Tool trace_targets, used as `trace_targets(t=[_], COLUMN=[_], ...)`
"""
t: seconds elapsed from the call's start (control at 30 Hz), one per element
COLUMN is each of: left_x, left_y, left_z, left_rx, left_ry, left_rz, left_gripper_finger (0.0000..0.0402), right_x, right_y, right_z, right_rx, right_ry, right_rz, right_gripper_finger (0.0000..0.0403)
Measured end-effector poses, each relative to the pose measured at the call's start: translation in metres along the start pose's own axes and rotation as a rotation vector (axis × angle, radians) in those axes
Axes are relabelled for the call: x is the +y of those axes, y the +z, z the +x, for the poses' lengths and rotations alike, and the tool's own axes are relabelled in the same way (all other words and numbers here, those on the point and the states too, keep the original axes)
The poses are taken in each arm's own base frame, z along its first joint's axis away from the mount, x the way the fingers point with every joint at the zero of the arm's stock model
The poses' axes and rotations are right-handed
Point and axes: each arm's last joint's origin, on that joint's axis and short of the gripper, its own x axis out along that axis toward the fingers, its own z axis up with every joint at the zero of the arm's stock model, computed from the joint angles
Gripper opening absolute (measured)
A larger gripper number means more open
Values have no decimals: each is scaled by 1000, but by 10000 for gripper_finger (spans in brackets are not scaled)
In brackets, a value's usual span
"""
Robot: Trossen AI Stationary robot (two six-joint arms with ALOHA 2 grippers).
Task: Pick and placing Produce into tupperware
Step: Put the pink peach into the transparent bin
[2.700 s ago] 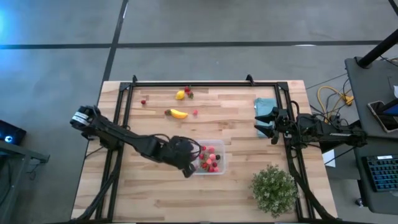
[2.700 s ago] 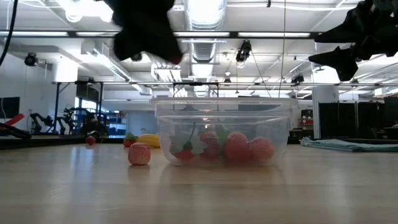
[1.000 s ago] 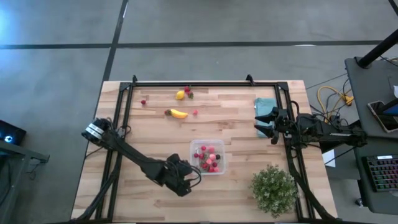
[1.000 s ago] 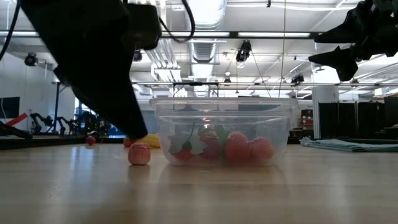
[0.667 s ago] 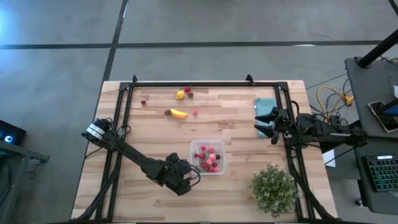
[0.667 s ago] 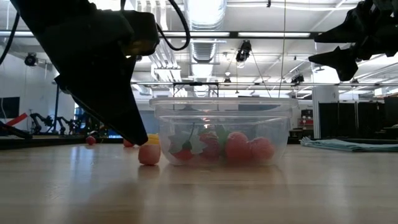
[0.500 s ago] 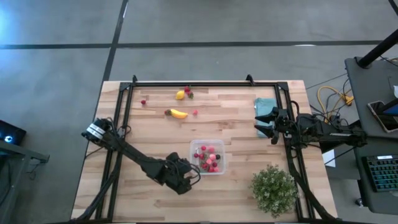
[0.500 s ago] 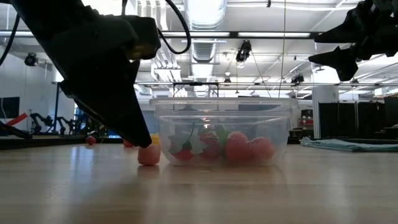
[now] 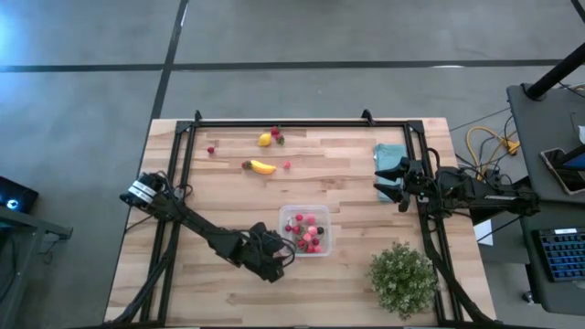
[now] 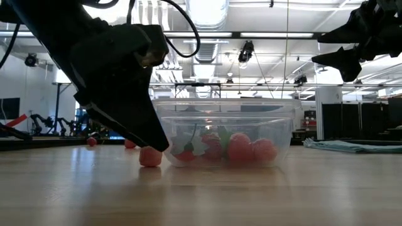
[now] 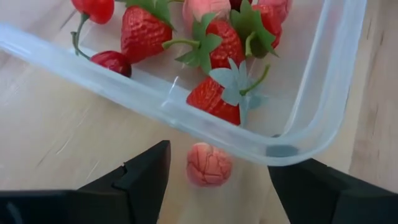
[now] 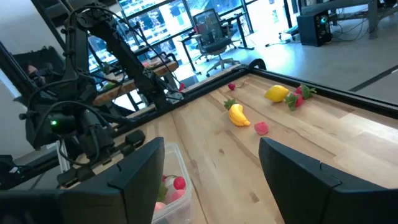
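Left gripper (image 11: 214,180) angles low at the tupperware's (image 9: 324,239) seven o'clock corner, fingers (image 11: 146,171) spread around a pink berry (image 11: 209,164) on the table (image 9: 228,201). Right gripper (image 9: 386,181) hovers open at three o'clock.

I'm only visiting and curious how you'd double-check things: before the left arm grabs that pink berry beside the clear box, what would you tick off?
1. Left gripper open: ok, its fingers stand wide apart.
2. Pink berry between the fingers: ok, roughly centred.
3. Berry clear of the clear box: not ok, it lies right against the rounded corner; touching or not, cannot tell.
4. Fingers low enough to close on it: cannot tell, though the low view shows them down near the table.
5. Room in the box: ok, the strawberries leave bare floor.
6. Right gripper out of the way: ok, it hangs over the teal cloth.
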Motion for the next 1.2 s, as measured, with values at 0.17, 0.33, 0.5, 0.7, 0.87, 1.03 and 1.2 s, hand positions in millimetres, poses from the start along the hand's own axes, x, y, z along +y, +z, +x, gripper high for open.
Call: trace_targets(t=[0.17,0.33,0.5,0.7,0.87,1.03,1.2], left_x=[1,1,2,2,4,4,4], left_y=[0,-1,-1,-1,1,1,5], left_z=[0,1,1,1,3,2,-7], left_rx=[5,10,17,23,40,49,123], left_ry=[6,6,10,6,-6,-10,4], left_rz=[8,10,13,26,21,20,20], left_gripper_finger=[217,184,162,133,101,68,53], right_x=[0,0,0,0,0,0,0], right_y=[0,0,0,0,0,0,0], right_z=[0,0,0,0,0,0,0], right_rx=[0,0,0,0,0,0,0], right_ry=[0,0,0,0,0,0,0], right_rz=[0,0,0,0,0,0,0], right_gripper_finger=[250,247,252,251,246,250,253])
